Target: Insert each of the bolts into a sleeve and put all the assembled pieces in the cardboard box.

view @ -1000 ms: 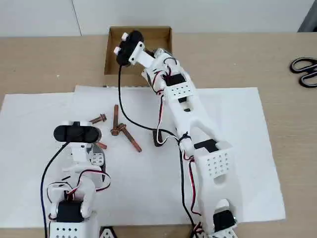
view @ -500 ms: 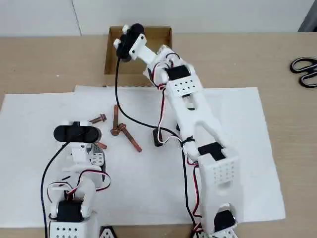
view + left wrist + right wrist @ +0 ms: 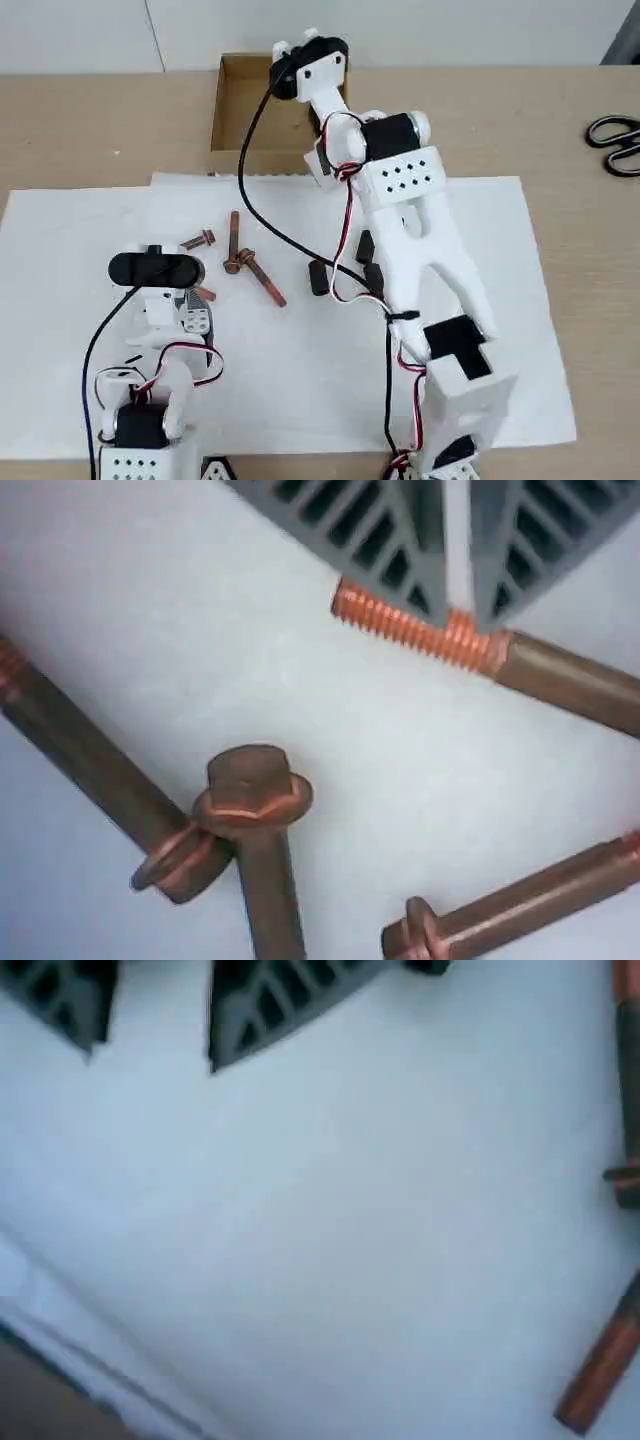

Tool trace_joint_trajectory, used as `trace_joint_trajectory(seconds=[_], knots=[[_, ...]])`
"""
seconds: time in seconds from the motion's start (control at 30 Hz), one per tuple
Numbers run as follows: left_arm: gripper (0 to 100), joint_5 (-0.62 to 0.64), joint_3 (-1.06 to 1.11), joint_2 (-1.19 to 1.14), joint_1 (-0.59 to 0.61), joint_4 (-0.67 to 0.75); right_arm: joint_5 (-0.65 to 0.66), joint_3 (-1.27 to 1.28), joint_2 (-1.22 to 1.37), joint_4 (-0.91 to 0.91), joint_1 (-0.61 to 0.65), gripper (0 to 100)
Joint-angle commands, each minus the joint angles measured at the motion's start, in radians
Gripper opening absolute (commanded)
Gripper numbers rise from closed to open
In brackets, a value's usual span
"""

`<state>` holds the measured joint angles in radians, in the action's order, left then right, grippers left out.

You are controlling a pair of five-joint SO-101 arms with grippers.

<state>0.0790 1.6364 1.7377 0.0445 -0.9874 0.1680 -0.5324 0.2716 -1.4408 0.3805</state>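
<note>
left gripper (image 3: 459,615) seems clamped on the bolt (image 3: 395,620) at its threads, with the bolt lying on the paper (image 3: 150,610). right gripper (image 3: 150,1057) spread, empty. lift straight; avoid nudging neighbouring bolts (image 3: 250,780).

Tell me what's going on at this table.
Two robot arms are working on bolts and sleeves laid out on a sheet of paper. The left end effector sits right over a bolt with no sleeve on it. More bolts lie loose beside it. The right end effector is open and empty above the paper, and its arm is stretched toward the box.
</note>
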Motion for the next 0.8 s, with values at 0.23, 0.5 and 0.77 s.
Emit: trace_joint_trajectory(seconds=[0.23, 0.5, 0.77], knots=[[1, 0.005, -0.005, 0.009, 0.000, 0.021, -0.342, -0.044, -0.107, -0.272, 0.065, 5.1], [1, 0.008, -0.005, 0.009, 0.003, 0.021, -0.422, 0.077, -0.081, -0.271, 0.156, 9.3], [1, 0.008, -0.005, 0.009, 0.003, 0.021, -0.453, 0.187, 0.025, -0.266, 0.160, 18.1]])
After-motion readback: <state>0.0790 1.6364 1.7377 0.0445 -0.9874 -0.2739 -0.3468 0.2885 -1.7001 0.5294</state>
